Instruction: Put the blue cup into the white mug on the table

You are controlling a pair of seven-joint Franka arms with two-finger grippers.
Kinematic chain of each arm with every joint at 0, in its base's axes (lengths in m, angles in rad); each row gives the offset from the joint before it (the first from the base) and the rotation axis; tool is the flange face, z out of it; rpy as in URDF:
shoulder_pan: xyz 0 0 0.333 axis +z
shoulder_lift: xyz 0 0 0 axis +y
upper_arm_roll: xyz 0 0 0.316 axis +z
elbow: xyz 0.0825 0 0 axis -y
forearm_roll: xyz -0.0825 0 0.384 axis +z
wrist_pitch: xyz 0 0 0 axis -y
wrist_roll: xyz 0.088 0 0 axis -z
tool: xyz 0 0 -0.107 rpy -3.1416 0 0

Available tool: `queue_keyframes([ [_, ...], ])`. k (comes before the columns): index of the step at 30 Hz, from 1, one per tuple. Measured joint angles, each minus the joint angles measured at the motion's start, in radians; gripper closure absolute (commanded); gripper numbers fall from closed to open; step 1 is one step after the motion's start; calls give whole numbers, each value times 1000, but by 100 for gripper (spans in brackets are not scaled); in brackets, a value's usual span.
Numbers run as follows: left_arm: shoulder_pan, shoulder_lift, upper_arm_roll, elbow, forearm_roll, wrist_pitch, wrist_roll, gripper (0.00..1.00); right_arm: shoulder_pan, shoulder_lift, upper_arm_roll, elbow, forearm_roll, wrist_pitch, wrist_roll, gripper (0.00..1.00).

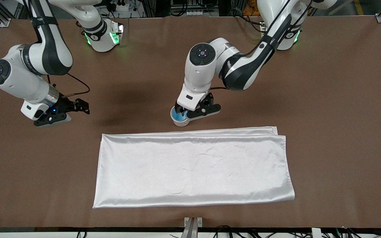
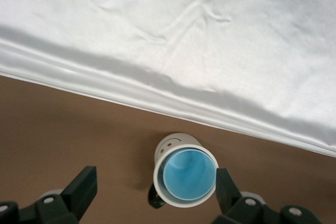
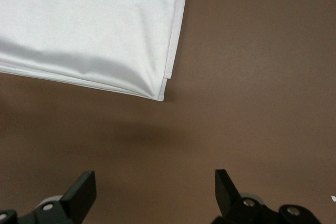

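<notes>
Directly beneath the left tool (image 2: pixel 152 192), the blue cup (image 2: pixel 189 174) sits nested inside the white mug (image 2: pixel 176 142), which stands on the brown worktop (image 1: pixel 326 99) just beside the white cloth's (image 1: pixel 193 168) upper edge, at about twelve o'clock from the cloth's middle. Its fingers (image 2: pixel 81 187) are spread wide, gripping nothing. The right tool (image 3: pixel 152 192) waits, equally wide, over bare worktop toward the right arm's end.

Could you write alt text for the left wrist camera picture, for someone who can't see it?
The blue cup sits inside the white mug on the brown table, between the left gripper's open fingers. A folded white cloth lies beside the mug.
</notes>
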Motion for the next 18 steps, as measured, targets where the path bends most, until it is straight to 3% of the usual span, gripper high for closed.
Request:
queue_keyframes([
  [18,175,-259,2,7,0,-334,291,0,0,-49,0,-41,-5,4,-4,0],
])
